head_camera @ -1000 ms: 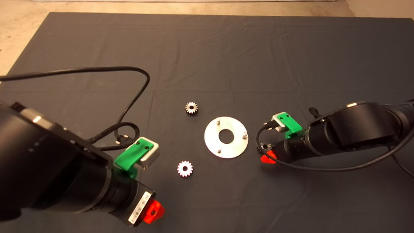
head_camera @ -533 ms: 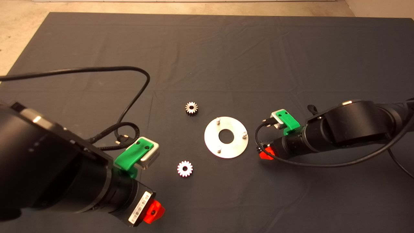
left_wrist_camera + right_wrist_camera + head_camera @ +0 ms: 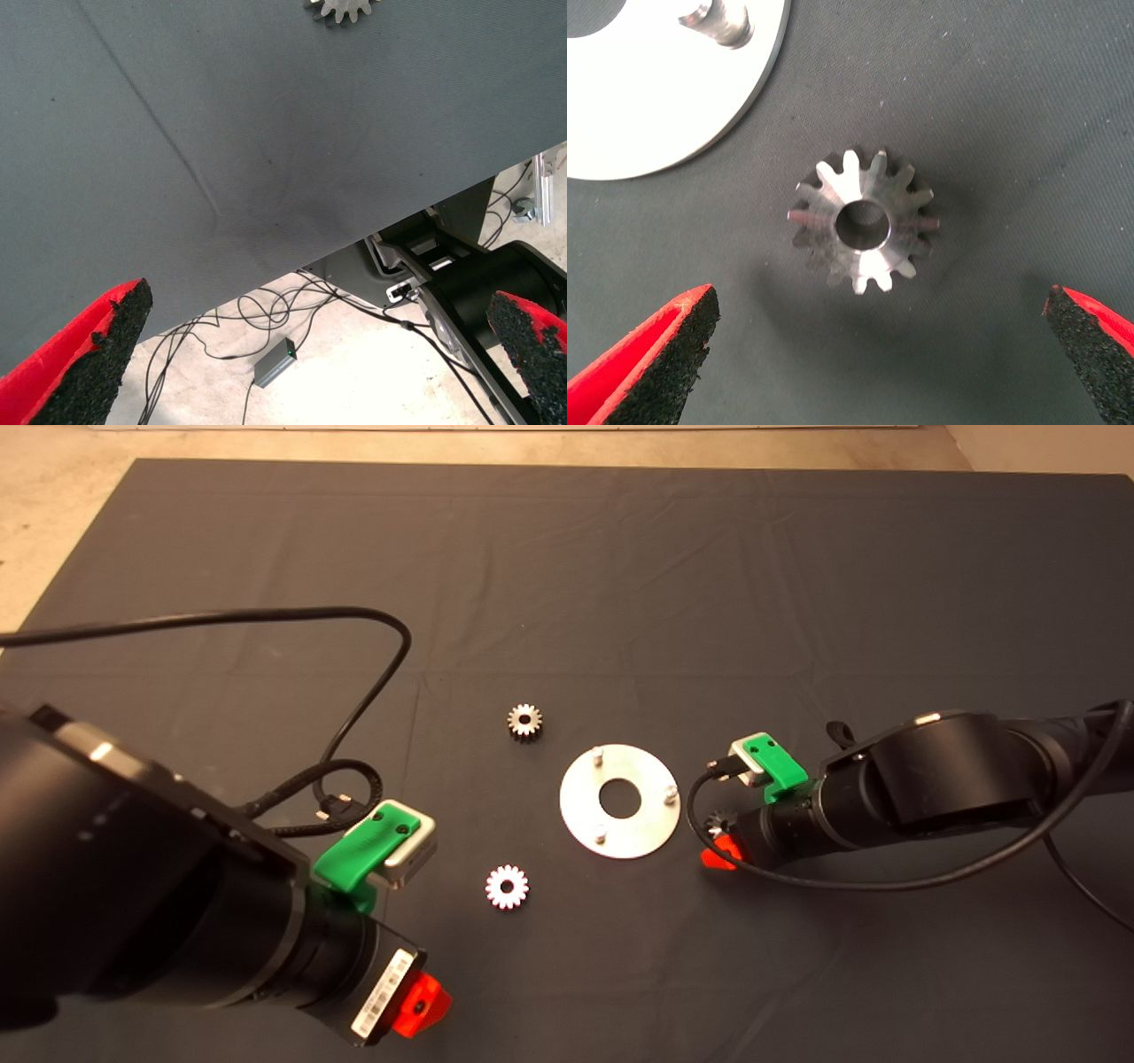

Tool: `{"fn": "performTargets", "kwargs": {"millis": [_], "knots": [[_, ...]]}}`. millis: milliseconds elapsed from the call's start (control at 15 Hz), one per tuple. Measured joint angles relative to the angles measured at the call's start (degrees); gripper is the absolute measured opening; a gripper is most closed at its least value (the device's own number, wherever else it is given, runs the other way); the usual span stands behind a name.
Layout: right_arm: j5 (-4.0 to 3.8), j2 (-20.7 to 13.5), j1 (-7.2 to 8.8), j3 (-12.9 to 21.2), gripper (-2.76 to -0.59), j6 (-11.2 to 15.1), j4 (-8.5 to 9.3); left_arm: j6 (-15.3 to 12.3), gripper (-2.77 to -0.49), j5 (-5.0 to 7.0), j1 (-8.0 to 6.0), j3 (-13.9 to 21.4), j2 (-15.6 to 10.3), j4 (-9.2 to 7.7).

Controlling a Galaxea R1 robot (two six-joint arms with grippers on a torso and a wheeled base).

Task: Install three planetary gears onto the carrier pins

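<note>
Three small silvery-grey toothed metal gears lie flat on the dark mat [image 3: 620, 558] and none sits on a pin yet, so you are at the first pick. Your right gripper [image 3: 877, 354], green with red fingers, hovers over the gear [image 3: 864, 221] just beside the flat round silver disc [image 3: 620, 801], and its black pads [image 3: 664, 354] stand wide apart with the gear centred between them, clear of both. Watch the closing: that gear is low and its teeth give the pads little flat to bite on, so if you come down too shallow or off-centre I judge it may tip, skid along the cloth or spring out sideways. The disc edge [image 3: 700, 133] and one short silver peg [image 3: 718, 22] lie just ahead of the fingertips, past the gear; a finger that drifts that way could nudge the disc and shift all three pegs [image 3: 598, 755]. In the head view the cable looping beside the right gripper [image 3: 719, 850] could also drag. Of the other two gears, one [image 3: 524, 722] lies on the far side of the disc from this gripper, the other [image 3: 507, 887] nearer your left gripper [image 3: 423, 1005]. That left gripper waits near the mat's edge, pads [image 3: 97, 354] spread wide and holding nothing, with that second gear [image 3: 341, 9] well ahead of them
</note>
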Motion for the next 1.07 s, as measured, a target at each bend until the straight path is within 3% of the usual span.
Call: {"fn": "performTargets", "kwargs": {"millis": [533,800,1067], "knots": [[0.01,3.8,-0.66,-3.3,-0.61,0.0,-1.77,0.0,-0.50,-0.02,0.00,0.0,0.0,0.00],[0.01,4.0,-0.72,-4.0,-0.61,-0.3,-1.84,0.0,-0.50,0.00,0.00,0.0,0.0,0.00],[0.02,4.2,-2.21,-4.2,-0.67,-0.7,-1.96,0.0,-0.50,-0.02,0.00,0.0,-0.2,0.00]]}}
